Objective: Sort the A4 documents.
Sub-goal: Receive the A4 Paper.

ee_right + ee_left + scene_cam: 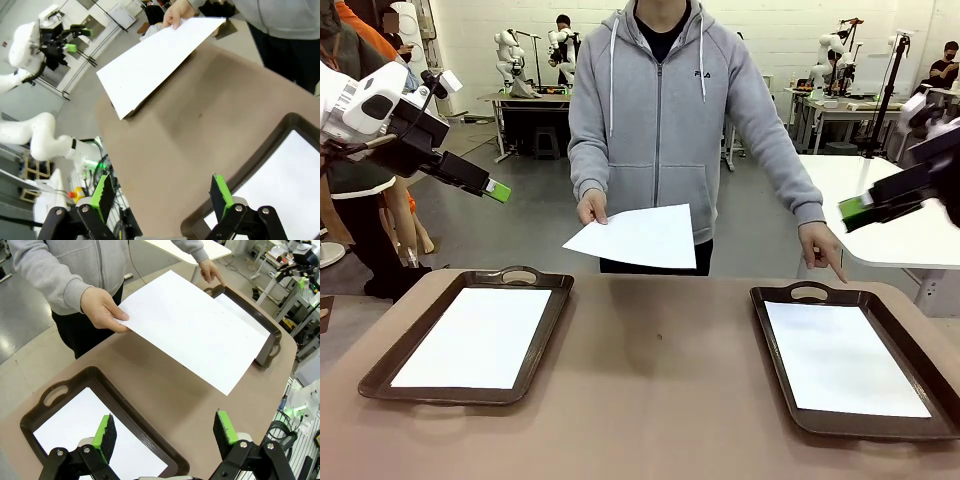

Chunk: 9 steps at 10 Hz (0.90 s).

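Observation:
A person in a grey hoodie holds one white A4 document (638, 237) (192, 330) (152, 60) out over the table's far edge with one hand (591, 208). The other hand (823, 248) points at the right tray (950, 400). Another white sheet (475, 337) lies in the left tray (380, 375), and one more sheet (840, 358) lies in the right tray. My left gripper (498, 191) (166, 432) hovers open, high at the left above the left tray (102, 385). My right gripper (855, 208) (159, 192) hangs open, high at the right above the right tray (250, 170).
The brown table (655, 380) has bare room between the two trays. A white table (880, 200) stands behind at the right. Other benches and people are far back in the room.

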Tool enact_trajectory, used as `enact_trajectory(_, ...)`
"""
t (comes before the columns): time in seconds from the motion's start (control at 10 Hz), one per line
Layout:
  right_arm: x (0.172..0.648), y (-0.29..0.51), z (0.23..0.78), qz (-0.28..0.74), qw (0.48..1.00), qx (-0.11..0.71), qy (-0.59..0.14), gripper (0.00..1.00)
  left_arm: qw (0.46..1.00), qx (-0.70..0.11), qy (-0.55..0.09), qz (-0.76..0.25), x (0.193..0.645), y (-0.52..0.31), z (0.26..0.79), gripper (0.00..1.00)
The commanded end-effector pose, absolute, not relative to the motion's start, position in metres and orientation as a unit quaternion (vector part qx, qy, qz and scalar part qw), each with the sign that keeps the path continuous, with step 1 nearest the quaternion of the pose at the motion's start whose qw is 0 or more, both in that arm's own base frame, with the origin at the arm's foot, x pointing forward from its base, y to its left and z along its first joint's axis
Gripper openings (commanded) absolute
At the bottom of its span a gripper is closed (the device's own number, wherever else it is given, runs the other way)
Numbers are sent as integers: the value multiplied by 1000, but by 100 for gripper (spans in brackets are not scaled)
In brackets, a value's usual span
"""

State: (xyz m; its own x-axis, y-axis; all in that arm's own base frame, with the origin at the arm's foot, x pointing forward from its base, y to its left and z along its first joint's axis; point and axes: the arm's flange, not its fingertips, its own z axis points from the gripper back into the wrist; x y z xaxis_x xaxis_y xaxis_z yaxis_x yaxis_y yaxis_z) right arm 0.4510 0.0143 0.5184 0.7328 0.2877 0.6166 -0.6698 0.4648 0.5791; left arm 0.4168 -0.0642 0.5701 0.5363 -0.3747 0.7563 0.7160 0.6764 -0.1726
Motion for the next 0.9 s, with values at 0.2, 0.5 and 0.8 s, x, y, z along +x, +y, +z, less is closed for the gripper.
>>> enact_trajectory(0.2, 499, 74, 471, 199, 778, 568, -177, 100, 838, -241, -358, -333, 416, -62, 568, 100)
enact_trajectory(0.5, 531, 116, 444, 163, 736, 644, -131, 100, 838, -241, -358, -333, 416, -62, 568, 100)
enact_trajectory(0.8, 571, 154, 420, 131, 734, 661, -79, 100, 838, -241, -358, -333, 416, -62, 568, 100)
